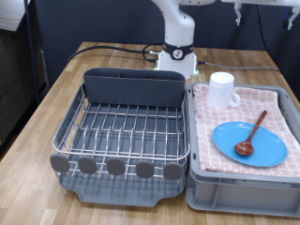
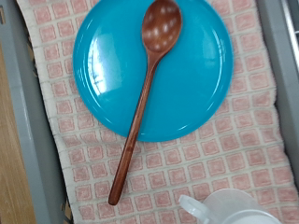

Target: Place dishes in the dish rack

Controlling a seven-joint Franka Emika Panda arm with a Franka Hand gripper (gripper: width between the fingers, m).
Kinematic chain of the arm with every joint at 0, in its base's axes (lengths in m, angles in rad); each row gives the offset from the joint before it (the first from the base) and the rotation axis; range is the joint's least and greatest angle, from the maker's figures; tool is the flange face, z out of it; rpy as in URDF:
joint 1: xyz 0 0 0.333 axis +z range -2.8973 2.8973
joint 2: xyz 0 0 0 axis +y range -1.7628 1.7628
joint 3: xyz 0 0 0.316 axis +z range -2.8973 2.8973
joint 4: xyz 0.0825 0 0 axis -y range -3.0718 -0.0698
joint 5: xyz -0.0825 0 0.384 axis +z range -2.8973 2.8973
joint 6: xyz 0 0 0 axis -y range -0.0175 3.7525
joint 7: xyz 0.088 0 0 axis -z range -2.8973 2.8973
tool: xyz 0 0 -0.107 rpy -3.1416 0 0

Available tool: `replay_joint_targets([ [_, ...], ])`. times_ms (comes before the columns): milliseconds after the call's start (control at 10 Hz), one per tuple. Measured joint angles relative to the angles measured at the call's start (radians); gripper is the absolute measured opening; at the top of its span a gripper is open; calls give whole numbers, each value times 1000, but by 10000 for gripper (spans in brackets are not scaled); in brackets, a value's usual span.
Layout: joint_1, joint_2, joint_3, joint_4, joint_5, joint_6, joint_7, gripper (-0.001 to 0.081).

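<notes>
Directly below the wrist camera, wooden spoon [image 2: 145, 89] lies diagonally, bowl on blue plate [image 2: 187, 93], handle trailing onto checked cloth [image 2: 243, 159]; dish rack [image 1: 122, 131] holds nothing; fingers open.

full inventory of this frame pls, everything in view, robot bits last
plate: 1, light blue, on the checked cloth in the bin, exterior view's right
wooden spoon: 1, brown, lying across the plate, handle running off onto the cloth
mug: 1, white, on the cloth beyond the plate
bin: 1, grey, lined with pink checked cloth
dish rack: 1, dark grey with silver wire grid, exterior view's left, no dishes in it
table: 1, wooden
robot arm: 1, white, base behind the rack
gripper: 1, open, exterior view's top right edge
</notes>
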Motion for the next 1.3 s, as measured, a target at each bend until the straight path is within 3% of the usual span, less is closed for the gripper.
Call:
replay_joint_targets([
  [200, 0, 26, 6, 3, -3, 22, 9, 803],
  [400, -1, 35, 29, 4, -70, 38, 45, 803],
  [800, -5, 107, 101, 4, -229, 111, 264, 803],
  [1000, -9, 171, 104, -7, -286, 194, 336, 803],
  [1300, -28, 279, 97, -29, -462, 324, 458, 803],
])
